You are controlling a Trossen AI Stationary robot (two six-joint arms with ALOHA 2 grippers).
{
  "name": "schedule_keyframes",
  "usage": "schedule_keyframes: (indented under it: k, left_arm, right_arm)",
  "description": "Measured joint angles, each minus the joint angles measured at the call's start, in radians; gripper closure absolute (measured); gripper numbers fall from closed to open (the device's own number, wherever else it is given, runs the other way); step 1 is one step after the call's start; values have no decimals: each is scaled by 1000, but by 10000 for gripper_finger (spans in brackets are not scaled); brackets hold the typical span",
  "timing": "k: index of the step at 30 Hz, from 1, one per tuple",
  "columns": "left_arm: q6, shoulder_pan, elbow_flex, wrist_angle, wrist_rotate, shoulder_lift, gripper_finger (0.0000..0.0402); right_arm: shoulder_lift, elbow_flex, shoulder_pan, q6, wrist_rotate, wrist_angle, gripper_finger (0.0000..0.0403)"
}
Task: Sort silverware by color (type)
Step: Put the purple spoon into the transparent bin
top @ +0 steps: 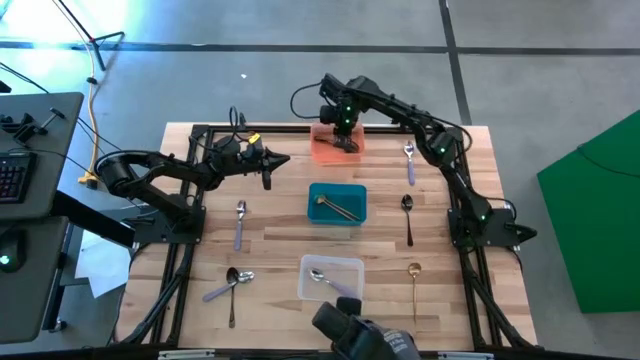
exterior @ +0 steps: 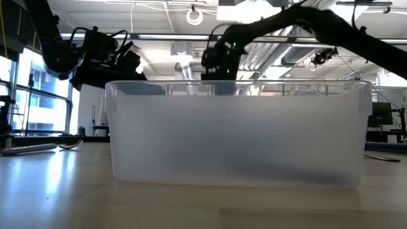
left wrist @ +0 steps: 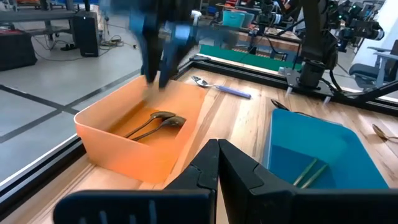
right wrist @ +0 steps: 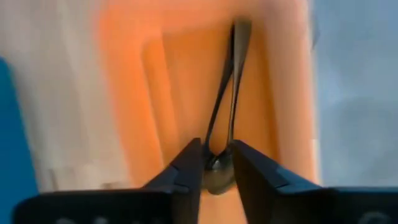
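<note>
- Dark metal spoons (right wrist: 225, 99), two of them, lie in your shallow orange plastic bin (top: 335, 142); their bowls sit half-hidden beneath the right gripper (right wrist: 216, 163) fingers, closing above them.
- Your left gripper (left wrist: 217, 163) hovers clenched, empty, above the worktop (top: 270, 225).

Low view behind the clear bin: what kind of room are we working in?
Probably a robotics lab or workshop. The low view shows exposed ceiling ducts and lights; the left wrist view shows more workbenches with arm rigs and a concrete floor around the wooden table.
</note>
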Motion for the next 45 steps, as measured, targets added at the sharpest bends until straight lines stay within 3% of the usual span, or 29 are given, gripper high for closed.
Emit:
schedule_keyframes:
  k: [3,7,16,20,25,31,39,45]
  left_arm:
    - [0,0,0,-4,0,-5,402]
    - [7,0,-1,-4,0,-24,401]
    - [54,1,1,-79,-14,-57,402]
    - [72,-9,27,-214,-16,-83,401]
    - [129,-79,95,-494,-46,-149,401]
    - [155,-239,255,-996,-223,-221,402]
    - [-18,-498,450,-1536,-392,-245,401]
    - [-237,-700,520,-1860,-424,-252,402]
  right_arm:
    - [-69,-26,10,-14,-64,84,390]
    - [-157,-167,19,6,-192,290,395]
    - [-487,-887,96,229,-217,1147,402]
    - [-633,-1181,119,343,-198,1428,403]
    - [-806,-1466,153,427,-102,1645,403]
    - [-1008,-1718,180,434,6,1802,403]
    - [-1202,-2001,256,530,76,2040,403]
    - [-1250,-2098,379,557,196,2115,403]
